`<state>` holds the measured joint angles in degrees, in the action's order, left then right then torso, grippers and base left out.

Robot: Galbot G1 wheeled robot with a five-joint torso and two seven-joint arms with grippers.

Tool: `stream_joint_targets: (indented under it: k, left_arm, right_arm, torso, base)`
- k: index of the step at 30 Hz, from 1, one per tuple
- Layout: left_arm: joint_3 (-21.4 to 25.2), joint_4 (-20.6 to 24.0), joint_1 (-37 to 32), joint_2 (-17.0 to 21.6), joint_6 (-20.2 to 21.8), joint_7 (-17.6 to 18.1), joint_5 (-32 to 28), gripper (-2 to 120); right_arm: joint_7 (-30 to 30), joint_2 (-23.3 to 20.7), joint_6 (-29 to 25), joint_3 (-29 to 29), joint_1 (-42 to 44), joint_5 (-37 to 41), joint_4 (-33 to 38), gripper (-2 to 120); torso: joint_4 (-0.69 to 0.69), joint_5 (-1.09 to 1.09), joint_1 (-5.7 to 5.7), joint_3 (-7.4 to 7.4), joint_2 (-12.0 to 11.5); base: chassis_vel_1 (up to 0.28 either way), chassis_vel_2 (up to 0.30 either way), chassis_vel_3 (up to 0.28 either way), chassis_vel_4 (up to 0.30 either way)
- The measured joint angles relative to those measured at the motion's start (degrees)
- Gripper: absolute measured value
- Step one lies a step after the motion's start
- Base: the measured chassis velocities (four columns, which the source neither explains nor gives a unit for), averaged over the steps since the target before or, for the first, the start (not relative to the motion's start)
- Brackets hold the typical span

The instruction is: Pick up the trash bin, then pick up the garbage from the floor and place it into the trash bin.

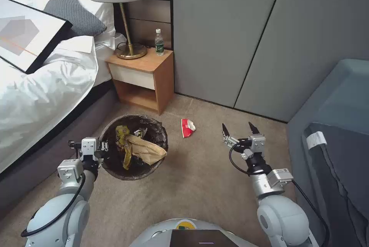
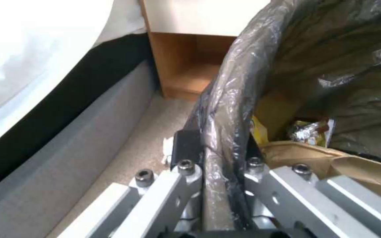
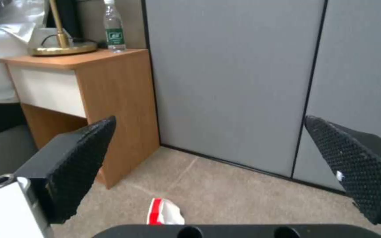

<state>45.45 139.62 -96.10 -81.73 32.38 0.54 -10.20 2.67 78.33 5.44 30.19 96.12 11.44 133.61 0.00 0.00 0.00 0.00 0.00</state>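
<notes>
Carpet floor is seen between a bed on the robot's left and grey wardrobe doors ahead. The trash bin is held at the robot's left front, near the bed, its dark bag folded over the rim. The left hand is closed on the near-left rim of the bin; in the left wrist view both fingers are pressed against the bag-covered rim, one outside and one inside. A brown paper scrap and a yellow wrapper are seen inside the bin.

The right hand is held above the carpet at the robot's right front, wide open and holding nothing. A crushed red-and-white paper cup lies on the carpet between the bin and the right hand, apart from both; in the right wrist view it is seen low between the spread fingers, not touched.

A wooden nightstand stands beyond the bin, beside the bed. On its tabletop a brass lamp and a clear green-labelled bottle stand upright.
</notes>
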Motion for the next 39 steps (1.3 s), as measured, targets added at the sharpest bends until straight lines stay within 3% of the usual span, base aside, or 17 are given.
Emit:
stream_joint_targets:
  k: [33, 39]
  left_arm:
    - [-0.05, 0.43, -0.26, -0.07, 0.13, 0.05, -0.01, 4]
    - [0.08, 1.02, -0.7, -0.08, 0.3, 0.11, -0.11, 4]
  right_arm:
    - [0.97, -0.3, -0.11, -1.4, -0.82, 0.24, -0.34, 100]
    - [1.39, -1.42, 2.97, -2.38, -2.58, 2.47, -1.37, 100]
  torso:
    - [0.0, 0.0, 0.0, 0.0, 0.0]
    - [0.0, 0.0, 0.0, 0.0, 0.0]
  base:
    - [-0.082, 0.092, 0.086, -0.088]
    - [-0.008, 0.01, 0.012, -0.032]
